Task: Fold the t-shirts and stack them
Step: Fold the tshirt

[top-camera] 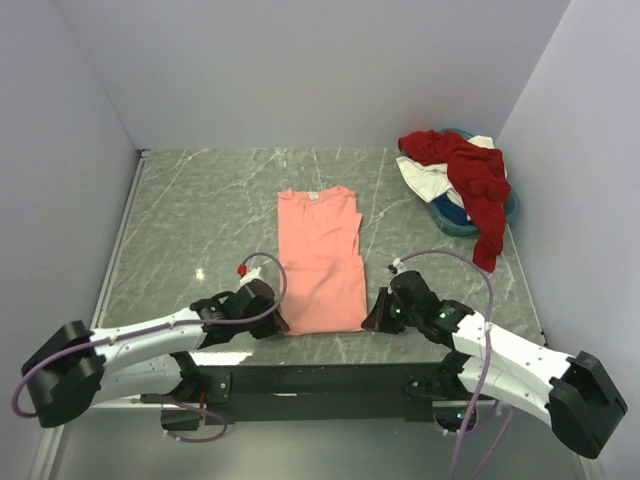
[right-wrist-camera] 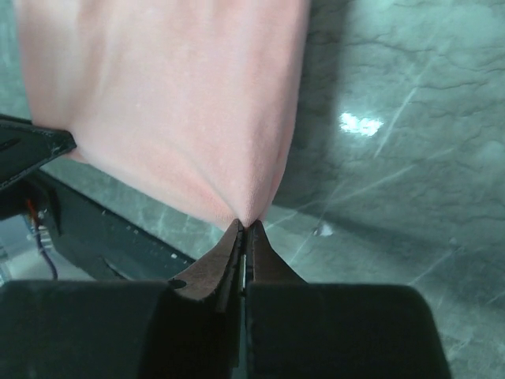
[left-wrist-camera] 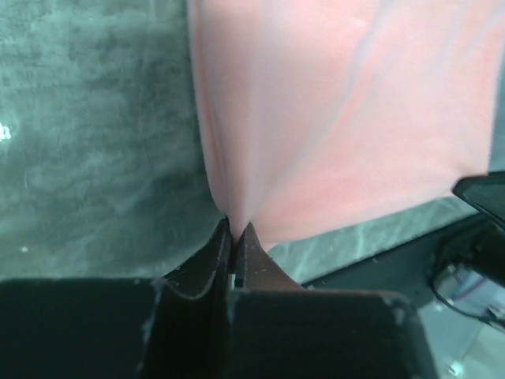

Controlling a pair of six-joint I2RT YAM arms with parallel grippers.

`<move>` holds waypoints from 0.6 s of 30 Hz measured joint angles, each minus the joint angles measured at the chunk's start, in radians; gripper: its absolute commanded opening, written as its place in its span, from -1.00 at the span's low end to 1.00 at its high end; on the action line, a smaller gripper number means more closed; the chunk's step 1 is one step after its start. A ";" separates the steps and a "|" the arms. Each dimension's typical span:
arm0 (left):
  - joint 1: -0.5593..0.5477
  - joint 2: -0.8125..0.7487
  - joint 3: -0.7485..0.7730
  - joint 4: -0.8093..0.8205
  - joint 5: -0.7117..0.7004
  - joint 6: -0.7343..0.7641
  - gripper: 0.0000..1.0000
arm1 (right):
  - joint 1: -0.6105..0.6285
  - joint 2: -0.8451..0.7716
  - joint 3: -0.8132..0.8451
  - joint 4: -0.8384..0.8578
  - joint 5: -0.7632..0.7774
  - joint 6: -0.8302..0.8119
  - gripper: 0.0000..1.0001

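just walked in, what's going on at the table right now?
Both arms are on the salmon-pink shirt, which lies flat on the table with its collar away from them. The left gripper is shut on its near left corner and the right gripper on its near right corner, and the cloth puckers at each pinch. The dark red shirt, white shirt and teal-blue shirt lie heaped at the far right, unfolded.

Four t-shirts [top-camera: 320,262] (three heaped), two end effectors [top-camera: 283,325] [top-camera: 372,322].
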 measured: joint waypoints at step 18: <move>-0.010 -0.446 -0.043 -0.109 0.046 0.073 -0.99 | 0.015 -0.279 0.063 -0.210 -0.021 -0.076 -1.00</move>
